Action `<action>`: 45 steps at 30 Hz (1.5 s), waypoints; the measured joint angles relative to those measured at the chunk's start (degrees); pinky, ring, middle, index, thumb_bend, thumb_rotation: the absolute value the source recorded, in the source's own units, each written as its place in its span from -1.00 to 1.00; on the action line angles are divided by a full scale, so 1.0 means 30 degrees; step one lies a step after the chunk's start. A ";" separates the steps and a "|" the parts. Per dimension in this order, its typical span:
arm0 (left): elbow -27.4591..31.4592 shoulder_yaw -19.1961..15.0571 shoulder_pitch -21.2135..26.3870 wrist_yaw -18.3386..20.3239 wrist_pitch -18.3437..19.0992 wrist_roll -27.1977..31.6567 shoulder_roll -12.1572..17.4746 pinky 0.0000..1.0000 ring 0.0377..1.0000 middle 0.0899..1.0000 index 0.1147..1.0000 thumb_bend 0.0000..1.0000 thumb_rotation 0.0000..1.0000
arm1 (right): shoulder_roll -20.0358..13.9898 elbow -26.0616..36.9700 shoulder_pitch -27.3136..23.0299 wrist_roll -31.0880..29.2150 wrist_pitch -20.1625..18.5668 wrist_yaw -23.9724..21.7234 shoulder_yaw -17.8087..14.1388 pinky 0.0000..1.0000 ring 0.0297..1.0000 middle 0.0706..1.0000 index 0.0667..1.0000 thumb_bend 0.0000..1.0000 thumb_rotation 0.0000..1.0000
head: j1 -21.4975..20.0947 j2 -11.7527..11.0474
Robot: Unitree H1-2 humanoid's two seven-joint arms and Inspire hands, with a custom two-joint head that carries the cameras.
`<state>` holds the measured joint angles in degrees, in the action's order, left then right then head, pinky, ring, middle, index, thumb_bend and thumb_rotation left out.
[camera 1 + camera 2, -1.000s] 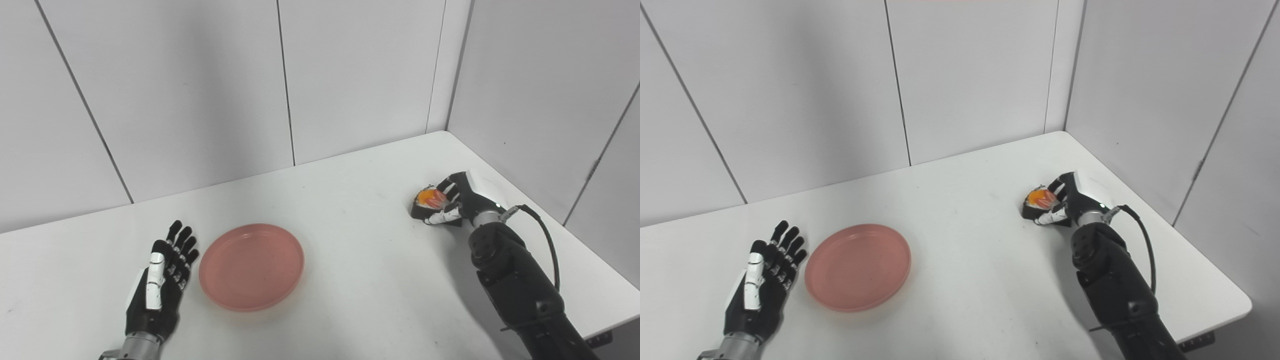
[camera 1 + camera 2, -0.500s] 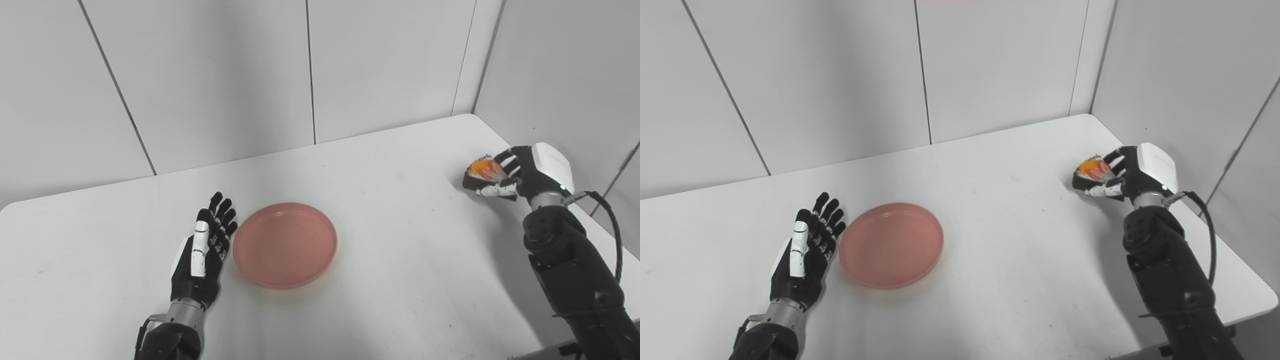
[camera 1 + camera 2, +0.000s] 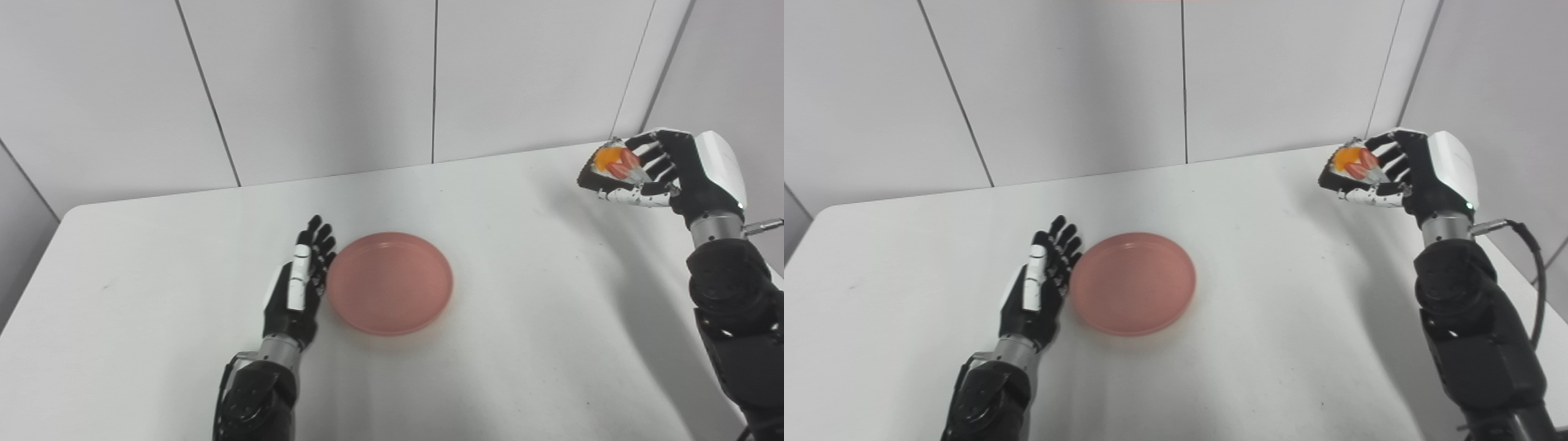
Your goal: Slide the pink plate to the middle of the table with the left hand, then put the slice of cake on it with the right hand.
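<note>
The pink plate [image 3: 389,283] lies near the tabletop [image 3: 153,343] centre, the left hand [image 3: 298,291] flat against its left rim (fingers extended, holding nothing). The right hand [image 3: 664,170] grips the slice of cake [image 3: 615,162] above the far right corner.

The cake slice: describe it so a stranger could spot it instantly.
Start at the white table and look to its far right corner, where the right hand is raised above the surface. The cake slice sits in that hand's grip. It is small, with an orange and red top, unlike the flat pink plate mid-table.
</note>
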<state>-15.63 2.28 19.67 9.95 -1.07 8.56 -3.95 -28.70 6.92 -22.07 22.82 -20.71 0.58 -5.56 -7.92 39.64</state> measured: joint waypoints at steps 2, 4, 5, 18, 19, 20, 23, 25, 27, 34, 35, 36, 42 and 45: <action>-0.0170 0.0034 0.0006 -0.0150 -0.0004 -0.0117 -0.0226 1.00 1.00 1.00 1.00 0.25 1.00 | 0.0393 0.0590 0.0018 -0.0296 -0.0001 -0.0446 0.0484 -0.42 -0.33 -0.13 -0.07 0.05 -1.00 | 0.0264 0.0058; -0.0414 0.0031 -0.0008 -0.0343 0.0005 -0.0215 -0.0444 1.00 1.00 1.00 1.00 0.27 1.00 | 0.0791 0.1234 0.0056 -0.0551 0.0002 -0.1100 0.1250 -0.41 -0.31 -0.21 0.00 0.04 -1.00 | 0.0557 -0.0086; -0.0414 0.0050 -0.0018 -0.0358 0.0006 -0.0217 -0.0500 1.00 1.00 1.00 1.00 0.26 1.00 | 0.1045 0.1476 0.0088 -0.0614 0.0016 -0.1393 0.1624 -0.38 -0.27 -0.19 0.00 0.04 -1.00 | 0.0850 -0.0291; -0.1037 0.0078 0.0118 -0.0743 -0.0749 -0.0475 -0.0647 1.00 1.00 1.00 1.00 0.20 1.00 | 0.2972 0.2292 0.0189 0.0845 0.0587 -0.3075 0.5849 -0.36 -0.26 -0.22 0.01 0.04 -1.00 | 0.1293 -0.0732; -0.1038 0.0074 0.0118 -0.0748 -0.0749 -0.0474 -0.0647 1.00 1.00 1.00 1.00 0.20 1.00 | 0.3172 0.2283 0.0060 0.0864 0.0596 -0.3211 0.6023 -0.35 -0.25 -0.22 0.01 0.04 -1.00 | 0.1292 -0.0732; -0.1038 0.0077 0.0118 -0.0769 -0.0749 -0.0477 -0.0646 1.00 1.00 1.00 1.00 0.20 1.00 | 0.3476 0.2211 -0.0153 0.0855 0.0640 -0.3310 0.6233 -0.35 -0.24 -0.22 0.01 0.04 -1.00 | 0.1292 -0.0703; -0.1046 0.0109 0.0127 -0.0778 -0.0749 -0.0487 -0.0692 1.00 1.00 1.00 1.00 0.20 1.00 | 0.4122 0.1624 -0.0788 0.0946 0.1007 -0.3401 0.6793 -0.35 -0.23 -0.21 0.01 0.04 -1.00 | 0.1292 -0.0703; -0.1056 0.0073 0.0143 -0.0818 -0.0747 -0.0485 -0.0729 1.00 1.00 1.00 1.00 0.19 1.00 | 0.4464 0.0995 -0.1122 0.1141 0.1350 -0.3415 0.7125 -0.37 -0.24 -0.21 0.01 0.04 -1.00 | 0.1118 -0.0616; -0.1075 0.0027 0.0166 -0.0911 -0.0748 -0.0574 -0.0722 1.00 1.00 1.00 1.00 0.19 1.00 | 0.4710 0.0265 -0.1330 0.1563 0.1636 -0.3405 0.7539 -0.36 -0.23 -0.21 0.01 0.04 -1.00 | 0.1058 -0.0556; -0.1004 0.0001 0.0188 -0.0926 -0.0745 -0.0619 -0.0620 1.00 1.00 1.00 1.00 0.17 1.00 | 0.4953 -0.2581 -0.1703 0.3541 0.2989 -0.3138 0.9089 -0.34 -0.22 -0.22 0.00 0.04 -1.00 | 0.0618 -0.0556; -0.0986 -0.0015 0.0188 -0.0927 -0.0745 -0.0615 -0.0619 1.00 1.00 1.00 1.00 0.18 1.00 | 0.5012 -0.2830 -0.1747 0.3744 0.3138 -0.3135 0.9141 -0.36 -0.24 -0.22 0.00 0.04 -1.00 | 0.0589 -0.0527; -0.0973 -0.0035 0.0188 -0.0927 -0.0745 -0.0608 -0.0615 1.00 1.00 1.00 1.00 0.18 1.00 | 0.5071 -0.3019 -0.1816 0.3857 0.3245 -0.3136 0.9181 -0.35 -0.23 -0.22 0.00 0.04 -1.00 | 0.0560 -0.0527; -0.1034 -0.0080 0.0185 -0.0954 -0.1080 -0.0752 -0.0570 1.00 1.00 0.99 1.00 0.13 1.00 | 0.5164 -0.3777 -0.2335 0.4178 0.3539 -0.3096 0.9165 -0.31 -0.19 -0.20 0.00 0.04 -1.00 | 0.0472 -0.0381; -0.1034 -0.0107 0.0184 -0.0961 -0.1414 -0.0753 -0.0476 1.00 1.00 1.00 1.00 0.15 1.00 | 0.5159 -0.4301 -0.2267 0.4192 0.3664 -0.2943 0.9146 -0.32 -0.19 -0.21 0.00 0.04 -1.00 | 0.0472 -0.0293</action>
<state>-18.74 1.96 20.22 7.07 -5.31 6.30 -5.37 -13.22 -5.98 -28.87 35.40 -9.71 -8.25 21.87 -6.50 38.76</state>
